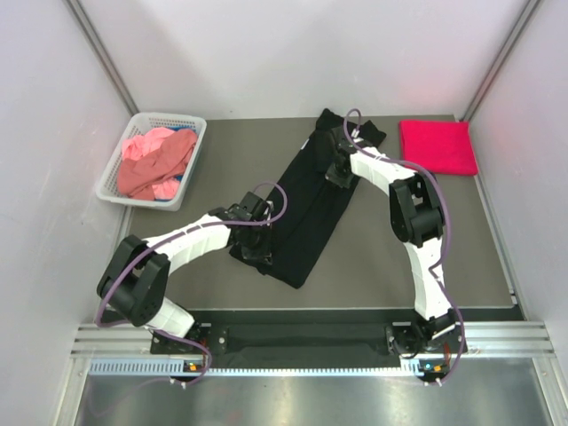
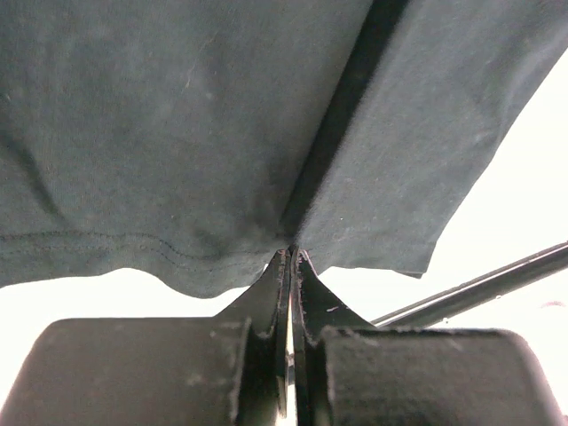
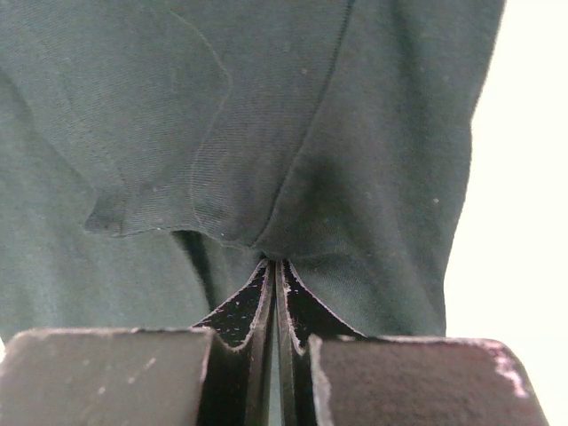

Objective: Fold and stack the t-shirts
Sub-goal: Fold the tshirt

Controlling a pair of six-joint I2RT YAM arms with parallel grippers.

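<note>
The left end effector [image 2: 291,252] is pinched fully together on the stitched hem edge of the black t-shirt [image 1: 312,200]. The right end effector [image 3: 273,261] is likewise closed tight, on a bunched fold of cloth at the shirt's far end (the collar or sleeve end, as far as the overhead view shows).

Between them the shirt lies on the counter [image 1: 399,240] as a narrow strip. Its long axis runs diagonally from far right to near left, with one arm at each end.

The next fold probably means carrying one end along that axis onto the other.

The folded crimson t-shirt [image 1: 437,146] lies at the far right, nearer the right arm. The pink t-shirts [image 1: 155,164] sit in the white basket [image 1: 114,167], far left.
</note>
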